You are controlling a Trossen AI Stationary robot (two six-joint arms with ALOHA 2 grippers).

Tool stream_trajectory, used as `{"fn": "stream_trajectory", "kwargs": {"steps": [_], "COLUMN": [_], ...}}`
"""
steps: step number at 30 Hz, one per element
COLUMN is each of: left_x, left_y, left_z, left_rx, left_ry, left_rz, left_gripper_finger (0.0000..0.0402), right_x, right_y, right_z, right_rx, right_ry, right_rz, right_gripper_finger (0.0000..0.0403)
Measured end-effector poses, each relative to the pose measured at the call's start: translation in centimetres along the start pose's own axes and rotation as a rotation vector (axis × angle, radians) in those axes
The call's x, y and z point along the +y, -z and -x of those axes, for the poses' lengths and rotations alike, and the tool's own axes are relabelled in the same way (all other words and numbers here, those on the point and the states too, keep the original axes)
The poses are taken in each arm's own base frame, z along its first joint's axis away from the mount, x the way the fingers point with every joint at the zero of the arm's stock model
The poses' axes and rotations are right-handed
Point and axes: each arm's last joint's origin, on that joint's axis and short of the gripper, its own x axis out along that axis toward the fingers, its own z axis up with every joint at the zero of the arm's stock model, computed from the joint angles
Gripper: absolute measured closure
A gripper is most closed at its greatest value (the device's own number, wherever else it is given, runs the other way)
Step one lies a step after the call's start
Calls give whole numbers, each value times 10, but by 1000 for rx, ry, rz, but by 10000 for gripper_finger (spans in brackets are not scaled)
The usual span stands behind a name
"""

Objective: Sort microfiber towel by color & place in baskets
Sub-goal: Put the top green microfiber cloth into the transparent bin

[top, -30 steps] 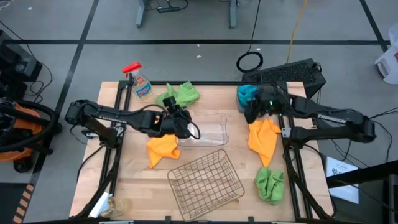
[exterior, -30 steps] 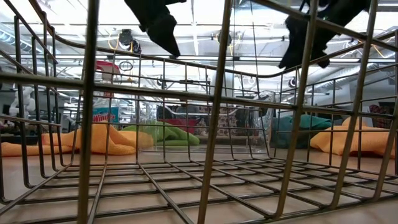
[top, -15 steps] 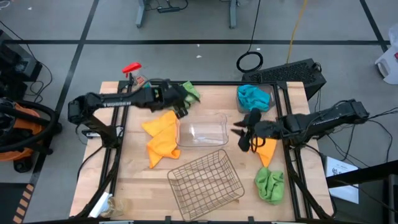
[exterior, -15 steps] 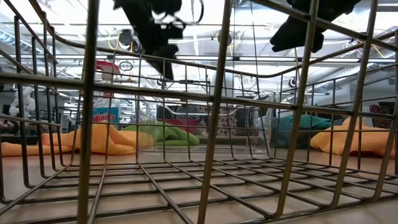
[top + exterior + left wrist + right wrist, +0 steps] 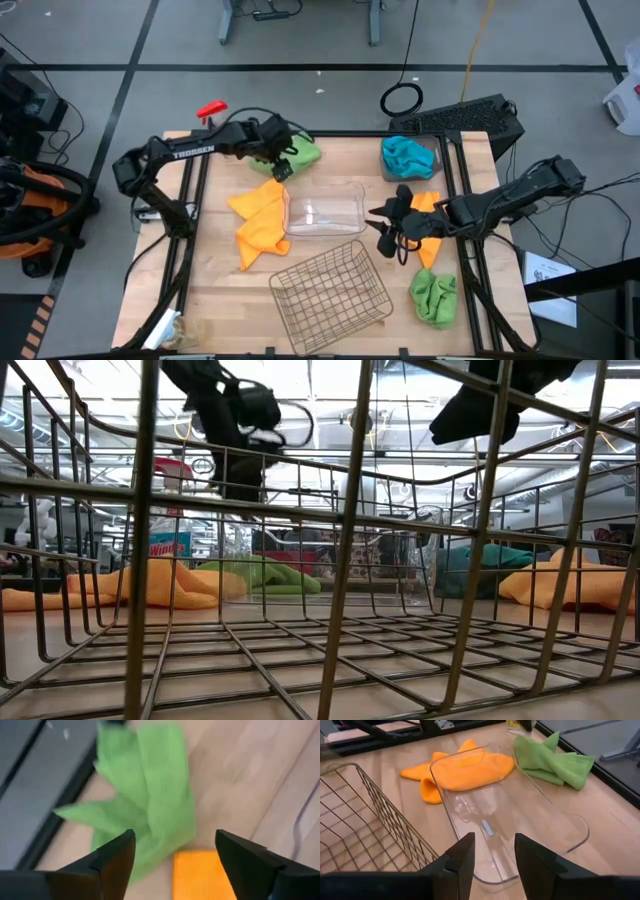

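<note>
End effector [image 5: 175,862] of left arm spread wide above green towel [image 5: 145,795]; right one [image 5: 494,857] empty, narrow.

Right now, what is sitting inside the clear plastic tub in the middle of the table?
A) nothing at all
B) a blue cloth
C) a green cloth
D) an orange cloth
A: the clear plastic tub shows only bare table through its bottom; the orange cloth lies beside it, outside.
</note>
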Motion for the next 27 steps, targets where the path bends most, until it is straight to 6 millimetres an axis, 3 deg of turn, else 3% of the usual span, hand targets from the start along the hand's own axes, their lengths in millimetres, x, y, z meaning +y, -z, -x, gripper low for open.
{"fn": "stream_trajectory", "kwargs": {"steps": [10,17,24,27], "left_x": [-2,-3,1,1], "left_y": [3,6,11,7], "left_z": [-45,-72,-85,-80], "left_rx": [123,197,241,206], "left_ry": [-100,-30,-49,-54], "left_rz": [-25,-45,-42,-41], "left_gripper_finger": [107,110,165,201], "right_x": [2,2,2,2], "right_y": [2,2,2,2], "right_z": [-4,-4,-4,-4], "right_rx": [13,11,10,9], "right_ry": [8,8,8,7], "right_rz": [7,5,4,3], "right_gripper_finger": [273,273,273,273]}}
